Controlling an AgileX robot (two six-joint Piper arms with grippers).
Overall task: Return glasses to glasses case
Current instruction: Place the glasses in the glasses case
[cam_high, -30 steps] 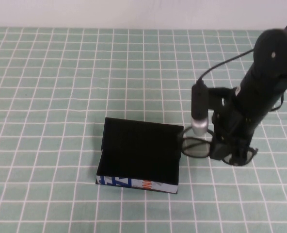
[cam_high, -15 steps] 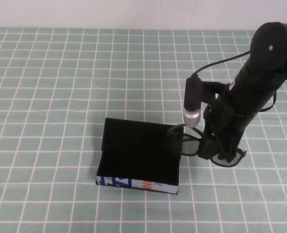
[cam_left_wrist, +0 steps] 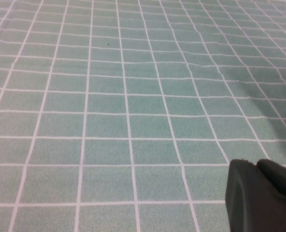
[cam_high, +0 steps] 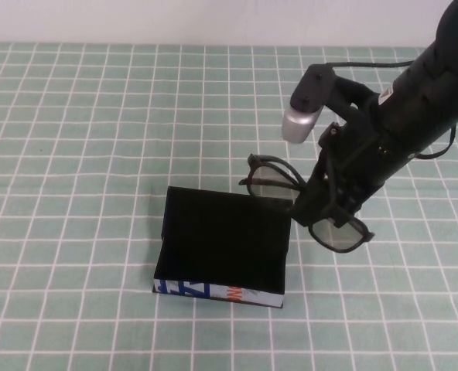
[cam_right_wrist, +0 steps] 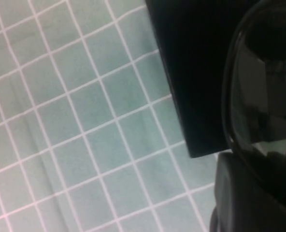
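Note:
The black glasses case lies open on the green checked cloth, lid up at the back, its front side printed blue, white and orange. My right gripper is shut on the black thick-framed glasses and holds them tilted in the air just above and right of the case's back right corner. One lens hangs right of the case. In the right wrist view a lens fills the right side of the frame beside the case's corner. My left gripper shows only as a dark tip over bare cloth, far from the case.
The green cloth with white grid lines covers the whole table. A silver and black wrist camera sticks out from the right arm above the glasses. The white wall runs along the table's far edge.
My right gripper has lifted the glasses off the cloth and tilted them; they now hang higher, with one lens above the case's back right corner.

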